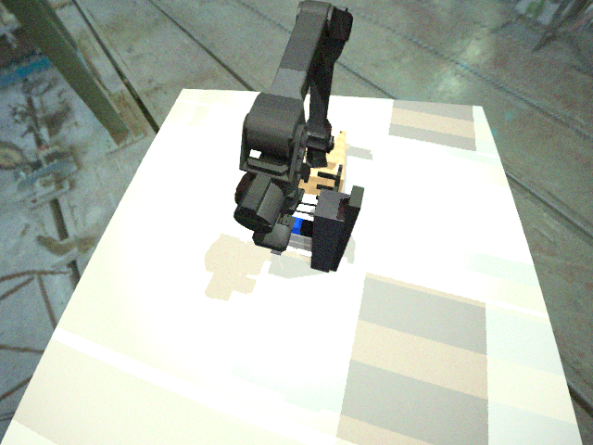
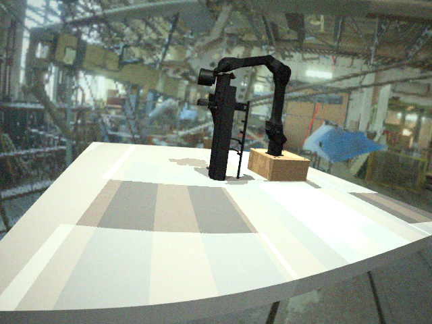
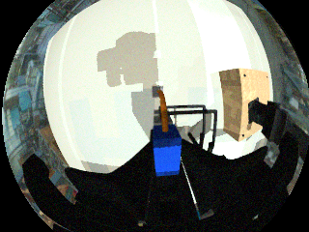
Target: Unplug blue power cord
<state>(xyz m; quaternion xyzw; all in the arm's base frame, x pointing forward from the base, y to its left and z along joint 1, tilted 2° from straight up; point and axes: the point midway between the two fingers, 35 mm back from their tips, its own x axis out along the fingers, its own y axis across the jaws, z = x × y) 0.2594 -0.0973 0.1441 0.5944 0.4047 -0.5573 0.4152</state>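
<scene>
A dark robot arm bends down over a pale, patchwork-toned bench (image 1: 144,287), its claw (image 1: 293,234) lowered against the side of the tall black power strip (image 1: 333,230), which stands upright on the bench. In the top view, the blue plug (image 1: 300,224) shows as a small bright patch wedged between the claw's body and the face of the strip, with pale grey and white blocks just below and above it.

The wrist view looks straight along the claw (image 3: 169,169). Its two dark fingers flank the blue plug (image 3: 168,154) on both sides and are clenched on it. A thin orange-brown strand (image 3: 164,111) rises from the far end of the plug toward the bench. Whether the plug's prongs are seated in the strip cannot be told from these angles.

From the exterior view, the power strip (image 2: 221,132) towers as a narrow black column, with a slim black ladder-like rack (image 2: 243,139) just beside it. The arm's base stands on a light wooden block (image 2: 279,165) close behind. The arm arches over from that block to the top of the column, and the strip hides the plug from this side.
</scene>
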